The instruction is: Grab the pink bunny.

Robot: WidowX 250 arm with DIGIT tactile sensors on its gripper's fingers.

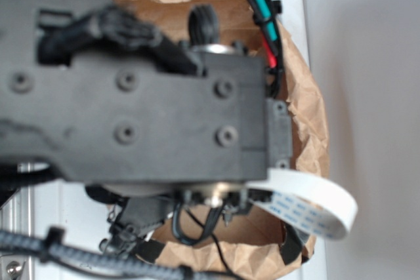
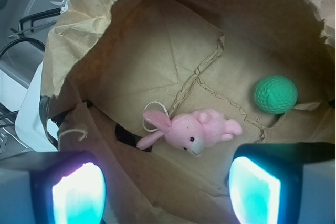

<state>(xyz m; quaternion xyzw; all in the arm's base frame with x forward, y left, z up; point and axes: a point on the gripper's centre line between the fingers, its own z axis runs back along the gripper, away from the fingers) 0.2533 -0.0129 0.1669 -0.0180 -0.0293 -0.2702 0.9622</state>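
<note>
Pink bunny (image 2: 193, 132) lies sideways on the bag floor (image 2: 157, 61), ears spread, white ring attached; fingers (image 2: 79, 195) spread wide above.

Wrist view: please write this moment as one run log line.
phase: above open brown paper bag | target: small pink plush bunny lying on bag floor, ungrasped | gripper: open, empty | nearby: green knitted ball, apart from bunny

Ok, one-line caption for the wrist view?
Open fingers hover over a paper bag holding the pink bunny lying on its side and a green ball.
</note>
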